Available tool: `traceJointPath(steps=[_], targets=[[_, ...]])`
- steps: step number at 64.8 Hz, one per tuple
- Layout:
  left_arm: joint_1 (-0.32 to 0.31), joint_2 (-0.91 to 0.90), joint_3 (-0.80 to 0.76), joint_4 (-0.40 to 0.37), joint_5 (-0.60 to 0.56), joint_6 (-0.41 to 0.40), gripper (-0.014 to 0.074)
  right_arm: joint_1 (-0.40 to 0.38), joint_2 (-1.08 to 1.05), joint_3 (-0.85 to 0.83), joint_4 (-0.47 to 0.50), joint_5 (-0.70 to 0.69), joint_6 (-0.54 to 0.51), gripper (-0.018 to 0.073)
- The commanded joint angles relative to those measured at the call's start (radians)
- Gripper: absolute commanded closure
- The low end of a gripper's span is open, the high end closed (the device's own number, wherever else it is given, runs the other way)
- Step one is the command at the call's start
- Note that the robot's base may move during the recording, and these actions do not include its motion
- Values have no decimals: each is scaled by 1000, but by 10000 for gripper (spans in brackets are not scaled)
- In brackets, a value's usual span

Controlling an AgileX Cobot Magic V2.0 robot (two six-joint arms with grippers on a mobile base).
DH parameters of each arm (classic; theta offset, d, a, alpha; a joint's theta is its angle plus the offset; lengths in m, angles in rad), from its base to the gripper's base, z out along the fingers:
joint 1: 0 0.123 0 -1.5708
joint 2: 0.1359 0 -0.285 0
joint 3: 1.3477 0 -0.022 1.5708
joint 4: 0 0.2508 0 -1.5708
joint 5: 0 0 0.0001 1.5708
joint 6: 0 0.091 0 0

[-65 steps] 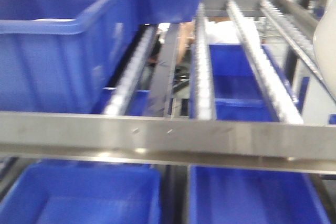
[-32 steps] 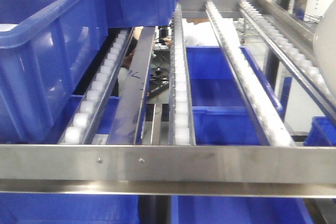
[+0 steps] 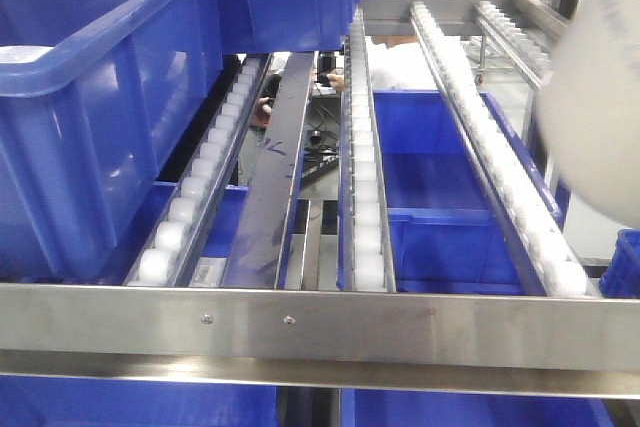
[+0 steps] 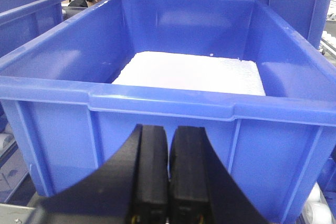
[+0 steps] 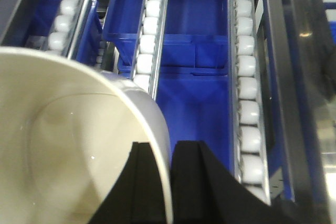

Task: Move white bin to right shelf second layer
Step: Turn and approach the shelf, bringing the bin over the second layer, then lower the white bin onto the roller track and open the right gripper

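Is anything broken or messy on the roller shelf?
Nothing looks broken or spilled. The roller rails run straight. The white bin is tilted, but only because the right gripper holds its rim above the rollers.

Materials and finishes, roller rack and bins

White bin point(image 5: 79, 145): smooth cream plastic, slight sheen. Right shelf second layer point(image 3: 330, 322): brushed steel front bar, glossy white plastic rollers point(image 3: 368, 197). Blue crate point(image 4: 173, 108): smooth glossy plastic. Gripper pads point(image 4: 155, 166): matt black.

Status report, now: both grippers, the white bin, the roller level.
Left gripper shut, empty. Right gripper shut on white bin rim, bin above roller level. Blue crate occupies left lane; right lane open.
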Motion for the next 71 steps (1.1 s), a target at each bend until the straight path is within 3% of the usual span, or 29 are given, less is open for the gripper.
traceJointPath(steps=[1,22,37,71], targets=[[0,-16,27,-7,-81,-4,512,8,67,-38,19,-175,-3,503],[0,-16,27,-7,-81,-4,512,145,349,-94,27,-370,-2,502],[0,-16,27,-7,-81,-4,512,146,514,-175,117,-419,-2,501],[0,-16,27,-7,-81,-4,512,162,643,-217,119,-391,-2,501]])
